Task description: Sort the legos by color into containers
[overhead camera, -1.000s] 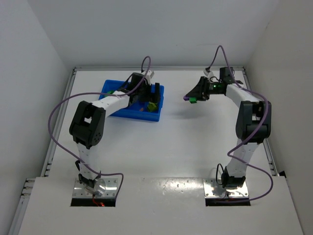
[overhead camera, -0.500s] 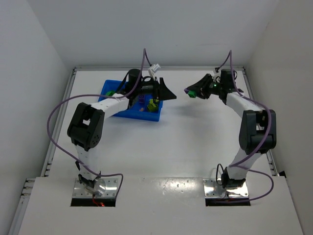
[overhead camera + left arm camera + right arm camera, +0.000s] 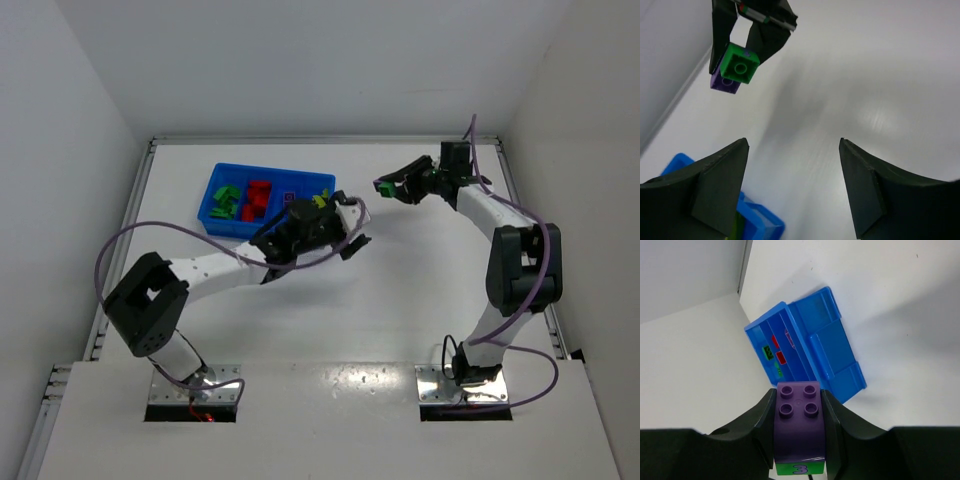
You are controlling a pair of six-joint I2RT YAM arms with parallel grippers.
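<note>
My right gripper (image 3: 384, 187) is shut on a clump of two legos, a purple brick (image 3: 799, 425) stacked on a green brick (image 3: 799, 469) marked 3, held above the table at the far right. The left wrist view shows that clump (image 3: 738, 67) from below. The blue tray (image 3: 272, 169) lies at the far left, its compartments holding green legos (image 3: 226, 203), red legos (image 3: 258, 196) and a yellow-green one (image 3: 320, 200). My left gripper (image 3: 352, 239) hangs just right of the tray, open, with nothing between its fingers (image 3: 720, 187).
The left forearm (image 3: 215, 268) crosses the tray's near right corner. The tray (image 3: 832, 347) appears beyond the held clump in the right wrist view. White walls close in the table on the left, far and right sides.
My left gripper has left the tray and swung right and nearer, its jaws narrowing a little. My right gripper has barely moved with the clump still held.
</note>
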